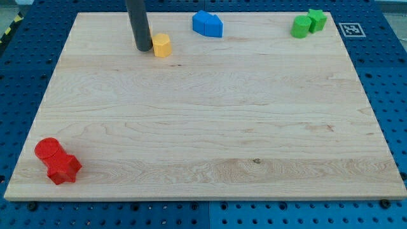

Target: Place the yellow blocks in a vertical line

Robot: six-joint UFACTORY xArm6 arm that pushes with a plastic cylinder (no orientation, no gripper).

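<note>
**A:** Only one yellow block fully visible (a second is mostly hidden behind the rod), up near the view's top, left of centre on the wooden board. Looks like a stubby hexagon-ish shape, hard to say for sure. Sitting just to the right of my tip, right beside it. Touching or a hair apart? Can't tell from this angle.

**B:** And the rod itself?

**A:** Dark, straight, coming down from the view's top edge and leaning slightly, lower end planted on the board. No jaws to speak of, so nothing to spread or pinch; just a plain rod end next to the yellow ones.

**B:** Anything else on the board?

**A:** Blue blocks a bit further right along the top, seemingly two pressed together. Green blocks in the top right corner, also a touching pair, one cube-like. Red blocks way down in the bottom left corner, a round one against a chunkier one. All of those well apart from my tip.
</note>
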